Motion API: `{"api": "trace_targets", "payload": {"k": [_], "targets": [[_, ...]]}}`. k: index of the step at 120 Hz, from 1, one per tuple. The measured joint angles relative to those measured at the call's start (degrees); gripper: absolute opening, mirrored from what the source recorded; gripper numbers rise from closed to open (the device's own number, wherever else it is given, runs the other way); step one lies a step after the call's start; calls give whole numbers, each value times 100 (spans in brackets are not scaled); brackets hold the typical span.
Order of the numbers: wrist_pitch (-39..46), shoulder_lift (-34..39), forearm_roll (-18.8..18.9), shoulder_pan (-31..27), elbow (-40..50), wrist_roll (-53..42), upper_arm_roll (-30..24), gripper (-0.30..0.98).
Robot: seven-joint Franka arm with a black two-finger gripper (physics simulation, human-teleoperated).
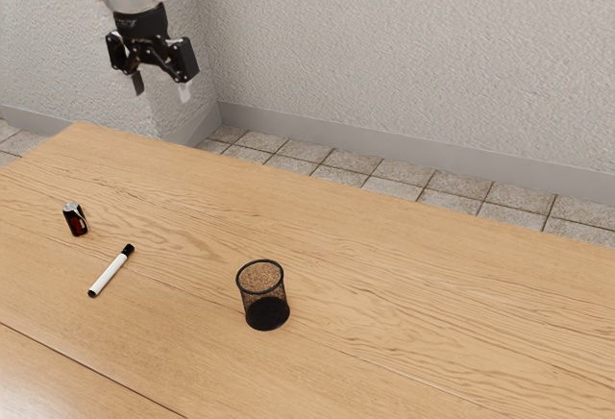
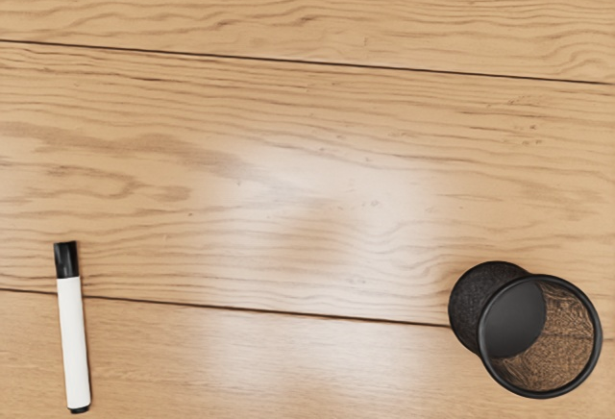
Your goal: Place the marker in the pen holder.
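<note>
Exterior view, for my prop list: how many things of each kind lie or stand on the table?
Marker: 1
Mesh pen holder: 1
Small can: 1
Total: 3

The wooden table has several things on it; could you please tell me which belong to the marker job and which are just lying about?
Part of the job:
- white marker with black cap
- round black mesh pen holder

Just lying about:
- small black-and-red can with silver top
</note>
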State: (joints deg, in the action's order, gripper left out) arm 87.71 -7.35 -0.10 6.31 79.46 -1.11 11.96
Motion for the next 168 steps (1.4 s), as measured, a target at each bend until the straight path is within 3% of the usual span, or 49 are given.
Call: {"api": "trace_targets", "payload": {"k": [32, 69, 99, 132, 168], "targets": [[3, 22, -43, -5, 125, -19, 14, 69], [1836, 397, 3, -31, 3253, -7, 120, 69], [2913, 870, 83, 151, 4492, -6, 357, 69], [3301, 1347, 494, -40, 5333, -91, 655, 69], [3825, 899, 647, -10, 5386, -236, 924, 69]]}}
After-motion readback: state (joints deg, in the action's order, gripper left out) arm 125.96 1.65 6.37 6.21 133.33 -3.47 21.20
